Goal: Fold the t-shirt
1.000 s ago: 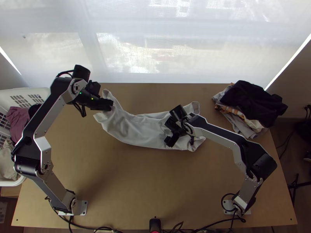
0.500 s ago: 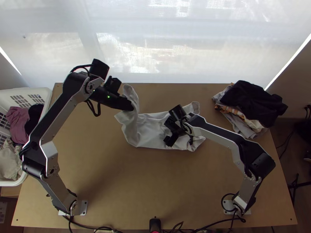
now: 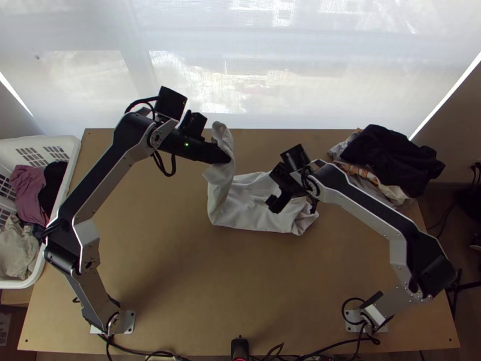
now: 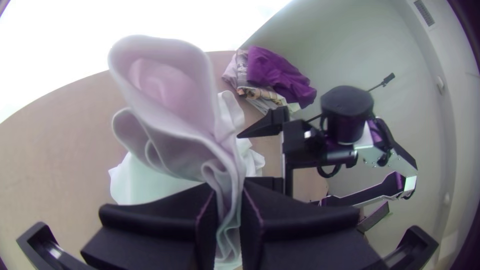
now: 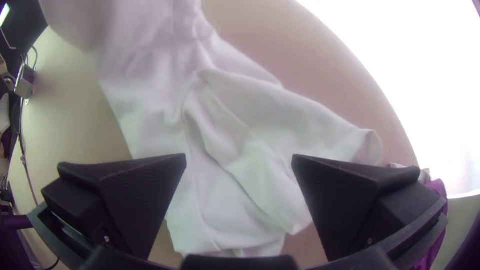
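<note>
While left pincer [image 3: 227, 157] clamps white t-shirt [image 3: 255, 218] by raised end, right pincer [image 3: 293, 206] gapes open over wooden bench [image 3: 198, 283], basket [image 3: 73, 157] alongside, bright window [image 3: 198, 78] beyond.

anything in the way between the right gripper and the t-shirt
Nothing visible: the right gripper hangs open over the white t-shirt, and the clothes pile lies off to one side.

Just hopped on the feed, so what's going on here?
The left arm's black gripper is clamped on one bunched end of a white cloth t-shirt, holding it raised. The rest lies rumpled on the light wooden table. The right arm's black gripper is open above that part. The shirt isn't neatly folded yet.
</note>
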Controlling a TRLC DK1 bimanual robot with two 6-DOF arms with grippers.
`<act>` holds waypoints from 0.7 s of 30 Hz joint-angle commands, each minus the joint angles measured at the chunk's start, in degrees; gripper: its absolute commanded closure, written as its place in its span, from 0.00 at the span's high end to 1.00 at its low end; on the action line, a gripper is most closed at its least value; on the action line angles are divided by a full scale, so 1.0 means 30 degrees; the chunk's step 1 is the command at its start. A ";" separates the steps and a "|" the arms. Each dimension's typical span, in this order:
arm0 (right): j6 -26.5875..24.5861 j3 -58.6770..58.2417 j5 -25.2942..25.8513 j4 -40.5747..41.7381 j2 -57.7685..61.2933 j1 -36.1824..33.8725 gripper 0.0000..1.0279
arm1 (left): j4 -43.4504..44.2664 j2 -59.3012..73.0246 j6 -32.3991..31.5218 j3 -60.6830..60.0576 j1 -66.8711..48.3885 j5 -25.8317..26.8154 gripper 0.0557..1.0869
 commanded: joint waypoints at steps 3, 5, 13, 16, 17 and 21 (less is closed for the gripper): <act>0.0081 0.1526 -0.0073 -0.3244 -0.4381 -0.2312 0.95 | 0.2284 0.0580 -0.0950 0.0279 -0.1652 0.0090 0.03; 0.0257 0.1526 -0.0073 -0.3420 -0.5055 -0.2868 0.95 | 0.2782 0.0873 -0.1008 0.0250 -0.2150 0.0090 0.03; 0.0755 0.1262 -0.0073 -0.4211 -0.6578 -0.4626 0.95 | 0.5478 0.2631 -0.1506 0.0309 -0.4084 0.0032 0.03; 0.0755 0.0998 -0.0044 -0.4386 -0.6900 -0.4861 0.95 | 0.6327 0.3304 -0.1565 0.0338 -0.4640 -0.0203 0.03; 0.0784 0.0940 -0.0044 -0.4416 -0.7017 -0.4890 0.95 | 0.6474 0.3539 -0.1536 0.0338 -0.4816 -0.0291 0.03; 0.0784 0.0588 -0.0044 -0.4591 -0.7310 -0.4948 0.95 | 0.7060 0.4506 -0.1418 0.0338 -0.5285 -0.0642 0.03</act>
